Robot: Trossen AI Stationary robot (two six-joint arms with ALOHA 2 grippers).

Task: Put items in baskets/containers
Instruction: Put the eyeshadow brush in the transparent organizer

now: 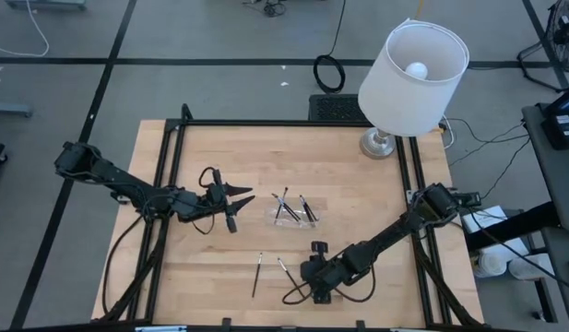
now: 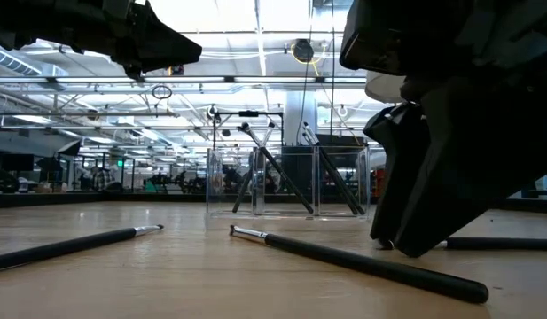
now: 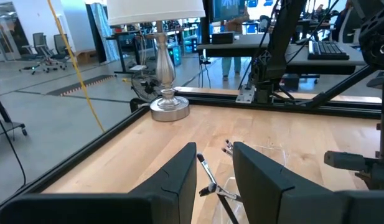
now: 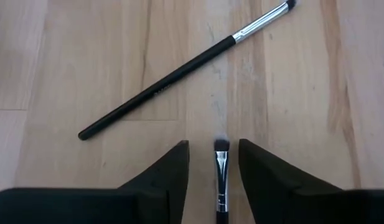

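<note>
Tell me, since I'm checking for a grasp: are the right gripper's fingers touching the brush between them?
Apart. The right wrist view shows bare wood on both sides of the brush, between it and the right gripper fingers.

Left arm comes in from the far left edge of the bench, elbow bent, forearm stretched toward the middle. Left pincer (image 1: 240, 205) sits raised off the surface, wrist roughly level, fingers (image 3: 179, 180) spread apart with a clear gap between them, nothing gripped.

Right arm reaches from the right edge, forearm angled down and across to the near side. Right pincer (image 1: 314, 278) is tipped down, tips right at the bench top. Its fingers (image 4: 173, 168) are parted, one on each side of a stick (image 4: 221, 180) lying in the gap between them, pads not touching it.
</note>
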